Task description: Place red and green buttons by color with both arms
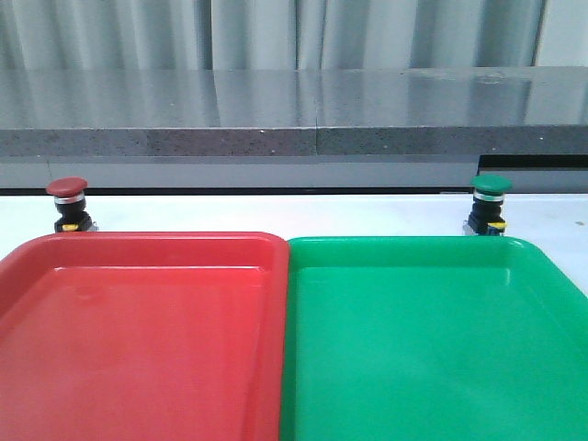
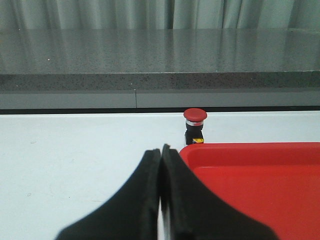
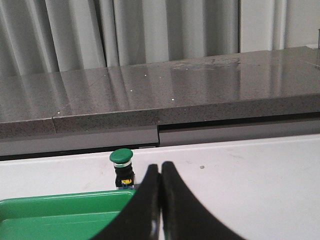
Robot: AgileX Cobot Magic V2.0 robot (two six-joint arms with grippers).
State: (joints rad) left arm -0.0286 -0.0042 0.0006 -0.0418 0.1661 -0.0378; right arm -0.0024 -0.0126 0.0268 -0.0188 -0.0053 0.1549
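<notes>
The front view shows neither arm; only the wrist views do, and each shows its black fingers pressed together with nothing between them: the left gripper (image 2: 161,150) and the right gripper (image 3: 160,167). In the front view the red tray (image 1: 138,243) and the green tray (image 1: 413,246) lie side by side, their inner rims touching, on the white table (image 1: 303,213). The red button (image 1: 68,204) stands upright on the table just beyond the red tray's far rim, at about 9 o'clock from the picture's middle; the green button (image 1: 489,204) stands upright just beyond the green tray's far rim, at about 3 o'clock. Neither is in a tray. The left wrist view catches only the red button (image 2: 195,126) and a corner of the red tray (image 2: 240,149), the right wrist view only the green button (image 3: 122,168) and a corner of the green tray (image 3: 65,204). Each button carries a small yellow tag on its black body; any writing on it is too small to read. Beyond the table runs a grey speckled stone ledge (image 1: 294,115), glossy on top, with pale pleated curtains (image 3: 125,30) behind it.
</notes>
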